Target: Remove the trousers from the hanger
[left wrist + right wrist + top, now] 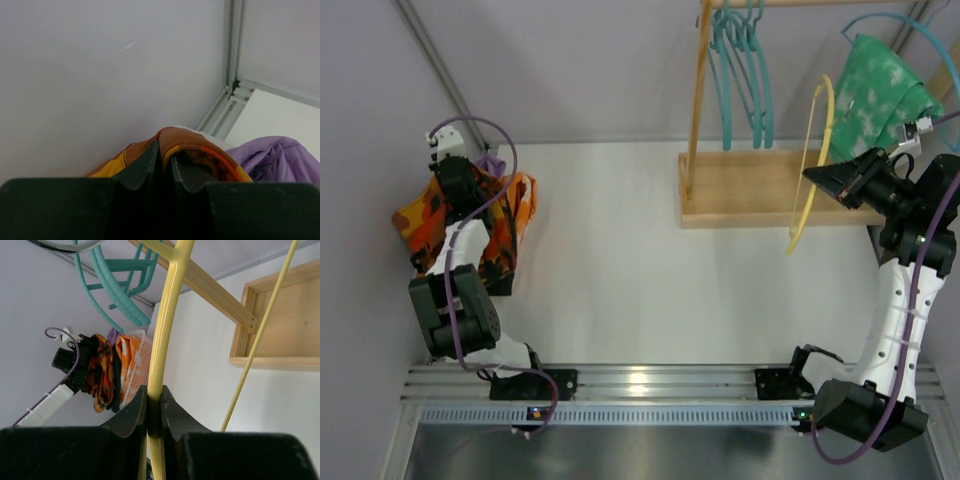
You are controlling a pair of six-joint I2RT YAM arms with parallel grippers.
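— How is the right gripper (154, 396) found?

— It is seen clamped on the yellow hanger (167, 315), whose thick bar is pinched between the two fingers. The hanger is held out in front of the wooden rack (760, 190), on which the teal hangers (740, 70) are hung.

— And where are the green trousers (878, 90) placed?

— They are bunched at the far right, just beyond that gripper's wrist and beside the top of the yellow hanger. What they are hung from cannot be told.

— What is shown of the left gripper (164, 150)?

— Its jaws are drawn nearly together, with only a narrow slit left. The patterned trousers (186, 137) are humped right at the fingertips, but whether any cloth is nipped cannot be told.

— Where are the other garments found?

— The patterned trousers are heaped at the far left, against the white basket (142, 357), under the left arm. The purple trousers (280, 160) are crumpled just beside them.
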